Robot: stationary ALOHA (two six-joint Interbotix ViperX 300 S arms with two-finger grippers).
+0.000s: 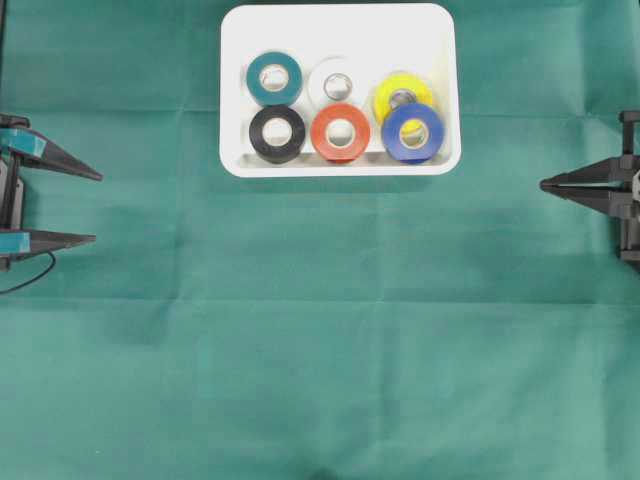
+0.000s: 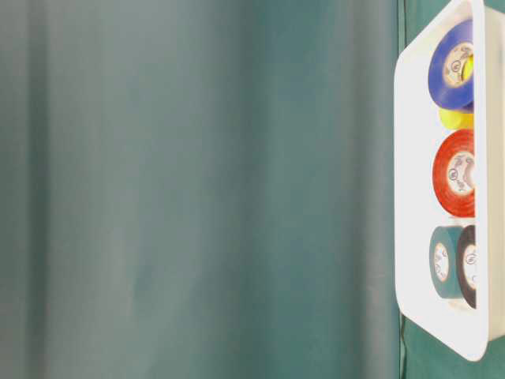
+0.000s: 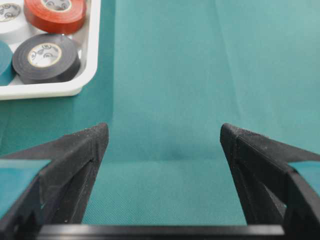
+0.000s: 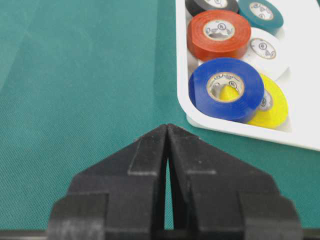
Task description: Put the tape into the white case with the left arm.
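The white case lies at the top middle of the green cloth and holds several tape rolls: teal, white, yellow, black, red and blue. The blue roll rests partly on the yellow one. My left gripper waits at the left edge, open wide and empty, its fingertips spread over bare cloth. At the right edge my right gripper is shut with nothing in it. Both stand well away from the case.
Green cloth covers the whole table. A thin black cable loops below the left arm. In the table-level view the case rim shows at the right edge.
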